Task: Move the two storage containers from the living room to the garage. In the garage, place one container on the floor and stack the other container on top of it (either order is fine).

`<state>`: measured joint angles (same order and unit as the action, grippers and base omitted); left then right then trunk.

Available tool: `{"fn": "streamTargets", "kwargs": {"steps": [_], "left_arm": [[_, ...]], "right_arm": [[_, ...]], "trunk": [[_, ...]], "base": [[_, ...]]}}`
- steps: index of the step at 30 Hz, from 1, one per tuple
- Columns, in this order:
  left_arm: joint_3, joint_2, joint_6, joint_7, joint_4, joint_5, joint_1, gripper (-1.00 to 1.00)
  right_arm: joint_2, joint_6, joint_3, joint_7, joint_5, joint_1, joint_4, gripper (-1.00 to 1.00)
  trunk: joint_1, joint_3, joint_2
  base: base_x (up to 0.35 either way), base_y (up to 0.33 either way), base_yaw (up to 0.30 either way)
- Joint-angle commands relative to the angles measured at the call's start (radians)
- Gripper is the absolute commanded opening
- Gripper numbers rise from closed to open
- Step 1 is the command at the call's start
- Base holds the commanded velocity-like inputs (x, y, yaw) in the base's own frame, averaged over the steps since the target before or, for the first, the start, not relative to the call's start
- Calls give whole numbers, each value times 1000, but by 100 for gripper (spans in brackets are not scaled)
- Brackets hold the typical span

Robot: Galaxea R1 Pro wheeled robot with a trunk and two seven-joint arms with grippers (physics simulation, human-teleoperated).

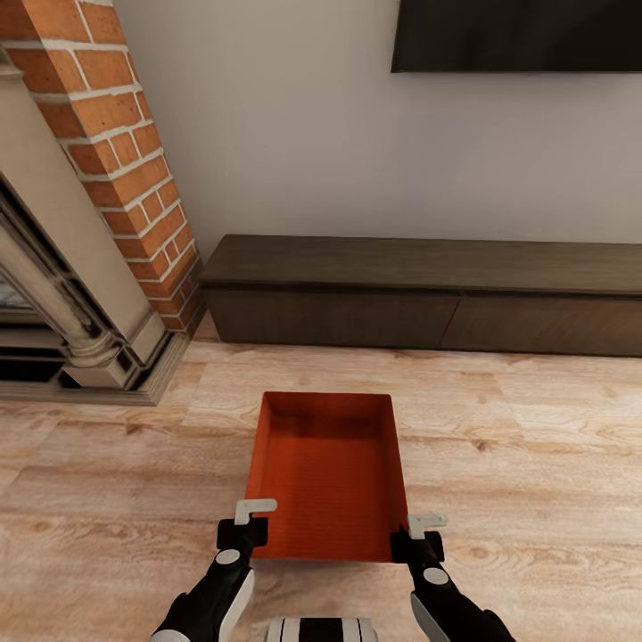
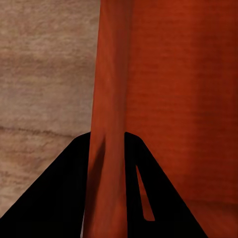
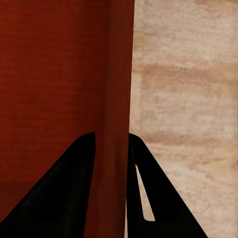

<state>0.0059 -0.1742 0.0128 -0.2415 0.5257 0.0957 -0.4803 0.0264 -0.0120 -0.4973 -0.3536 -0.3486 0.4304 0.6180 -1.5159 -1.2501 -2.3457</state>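
One orange-red storage container (image 1: 328,468) lies lengthwise ahead of me over the living room's light wood-plank floor (image 1: 535,446). Whether it rests on the planks or hangs just above them I cannot tell. My left gripper (image 1: 250,528) is shut on its left side wall near the near corner. The left wrist view shows that wall (image 2: 110,89) pinched between the dark fingers (image 2: 59,193) of the left gripper (image 2: 107,140). My right gripper (image 1: 419,535) is shut on the right side wall (image 3: 119,79) in the same way, and appears in its wrist view (image 3: 112,138).
A long low dark-wood cabinet (image 1: 428,294) runs along the white wall behind the container. A black TV (image 1: 517,36) hangs above it. The red-brick fireplace (image 1: 116,152) with its stone surround (image 1: 62,294) stands at the left. Wood floor stretches to the right.
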Motion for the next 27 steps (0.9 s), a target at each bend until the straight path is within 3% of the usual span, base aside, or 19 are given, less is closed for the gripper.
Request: {"fn": "streamTargets", "kwargs": {"steps": [1, 27], "left_arm": [[17, 10, 0, -21, -2, 10, 0, -100], [17, 9, -12, -20, -3, 9, 0, -100]], "right_arm": [[3, -17, 20, 45, 7, 2, 6, -100], [3, 11, 23, 45, 5, 2, 6, -100]], "trunk": [[0, -1, 0], [0, -1, 0]], "base": [[0, 0, 0], [0, 0, 0]]}}
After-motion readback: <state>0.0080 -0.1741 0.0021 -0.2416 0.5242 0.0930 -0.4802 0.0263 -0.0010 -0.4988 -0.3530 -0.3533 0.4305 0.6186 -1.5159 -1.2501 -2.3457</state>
